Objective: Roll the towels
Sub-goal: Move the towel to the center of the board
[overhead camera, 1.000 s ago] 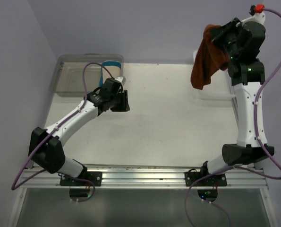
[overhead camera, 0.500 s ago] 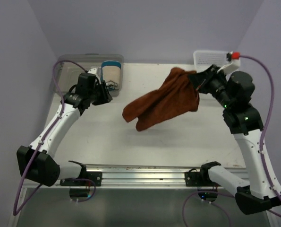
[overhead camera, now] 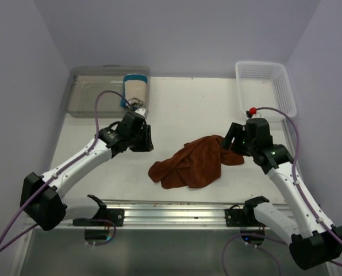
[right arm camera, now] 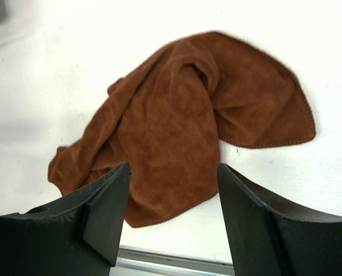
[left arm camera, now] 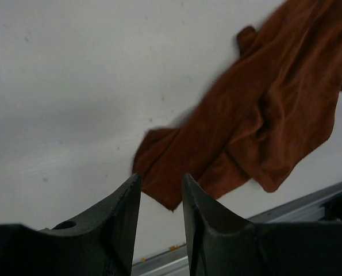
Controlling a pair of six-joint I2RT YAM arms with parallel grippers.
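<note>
Clear plastic bin point(overhead camera: 84, 104) holds rolled cream blue-edged towel point(overhead camera: 136, 88), crumpled rust-brown towel point(overhead camera: 191, 165) lies on desk point(overhead camera: 182, 109), left end effector point(left arm camera: 161, 179) narrow, right end effector point(right arm camera: 173, 168) wide.

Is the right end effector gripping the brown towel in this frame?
No, the right end effector stands open and empty, while the rust-brown towel lies crumpled on the table.

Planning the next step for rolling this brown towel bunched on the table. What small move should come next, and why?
Probably lower the right gripper to pinch an edge of the brown towel and spread it flat. The towel lies crumpled, folded over itself on the table, and the gripper hangs open and empty above it.
</note>
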